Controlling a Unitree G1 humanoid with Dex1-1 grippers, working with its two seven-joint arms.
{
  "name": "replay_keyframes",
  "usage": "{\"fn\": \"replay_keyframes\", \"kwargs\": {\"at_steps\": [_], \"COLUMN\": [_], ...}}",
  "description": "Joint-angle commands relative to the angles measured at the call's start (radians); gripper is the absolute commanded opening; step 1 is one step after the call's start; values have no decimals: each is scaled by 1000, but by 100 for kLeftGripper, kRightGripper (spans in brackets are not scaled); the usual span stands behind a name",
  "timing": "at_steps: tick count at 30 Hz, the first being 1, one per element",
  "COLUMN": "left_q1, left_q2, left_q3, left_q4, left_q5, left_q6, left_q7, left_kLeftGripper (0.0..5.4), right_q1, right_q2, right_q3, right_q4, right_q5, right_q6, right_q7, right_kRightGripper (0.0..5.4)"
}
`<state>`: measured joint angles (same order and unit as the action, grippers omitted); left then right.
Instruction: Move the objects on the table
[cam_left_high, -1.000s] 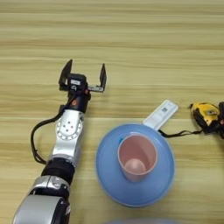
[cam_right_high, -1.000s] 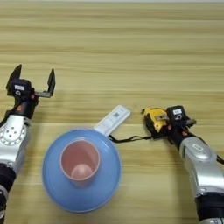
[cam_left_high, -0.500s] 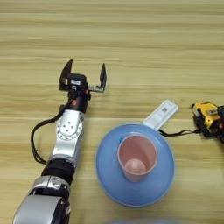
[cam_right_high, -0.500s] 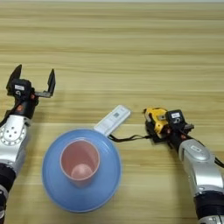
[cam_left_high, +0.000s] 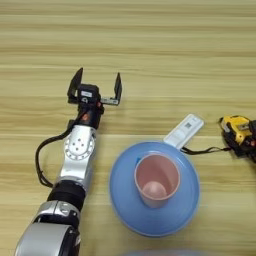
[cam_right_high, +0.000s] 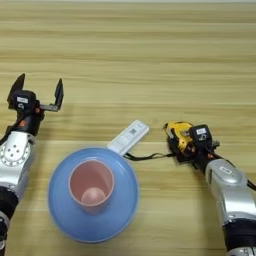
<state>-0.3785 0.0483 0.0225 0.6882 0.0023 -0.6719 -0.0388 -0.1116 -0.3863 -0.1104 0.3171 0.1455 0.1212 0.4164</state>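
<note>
Gripping the yellow-black tape measure (cam_right_high: 179, 138) on the right side of the table (cam_right_high: 150, 55), the right gripper (cam_right_high: 192, 145) has its black fingers closed against the tape measure's right flank, with the case resting on the wood. A thin black wrist strap (cam_right_high: 150, 157) trails left from it along the tabletop toward the plate. I judge the tape measure the densest thing here: a stiff, compact case that should slide or lift without flexing, best taken across its flat sides as now (the loose strap may drag and catch on the plate's rim).

The left gripper (cam_left_high: 95, 86) hovers over bare wood at the left, well apart from every object, its two fingers spread wide and holding nothing.

Near the middle, the large light-blue plate (cam_left_high: 187, 200) lies flat, and the pink plastic cup (cam_left_high: 156, 179) stands upright on it, mouth up, a little left of the plate's centre. The cup looks light and thin-walled, so a firm squeeze could deform it; taking it by the rim or across the body would suit, and moving the plate with the cup aboard risks tipping it. A sliver of blue (cam_left_high: 138, 161) shows just left of the cup's rim; whether it is a separate block I cannot tell.

The slim white remote-like bar (cam_left_high: 183, 131) lies slantwise at the plate's far right edge, its near end touching or overlapping the rim. It seems light and rigid, easiest pinched across its narrow width.
</note>
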Motion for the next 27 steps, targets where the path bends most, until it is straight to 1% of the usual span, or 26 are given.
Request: {"fn": "replay_keyframes", "kwargs": {"at_steps": [1,4,7,9,12,16,19,23,27], "left_q1": [-9,-9,-10,-11,-11,-11,-11,-10,-11], "left_q2": [-3,-3,-3,-3,-3,-3,-3,-2,-1], "left_q3": [-3,-3,-4,-4,-5,-5,-5,-5,-5], "left_q4": [-4,-4,-2,-2,-1,-1,-1,-2,-2], "left_q5": [16,16,16,16,17,17,17,16,16], "left_q6": [6,6,6,6,6,6,6,6,6], "left_q7": [6,6,7,7,8,9,9,8,7], "left_kLeftGripper": [540,540,540,540,540,540,540,540,540], "right_q1": [1,9,21,40,91,167,204,238,263], "right_q2": [-27,-43,-63,-80,-115,-167,-200,-232,-254], "right_q3": [-25,-44,-68,-71,-51,-12,3,15,33], "right_q4": [-59,-91,-150,-201,-286,-360,-389,-399,-382], "right_q5": [24,51,116,156,186,194,196,184,154], "right_q6": [-36,-56,-60,-65,-84,-103,-109,-115,-138], "right_q7": [41,90,176,245,352,483,551,607,636], "right_kRightGripper": [411,411,411,411,411,411,410,410,410]}}
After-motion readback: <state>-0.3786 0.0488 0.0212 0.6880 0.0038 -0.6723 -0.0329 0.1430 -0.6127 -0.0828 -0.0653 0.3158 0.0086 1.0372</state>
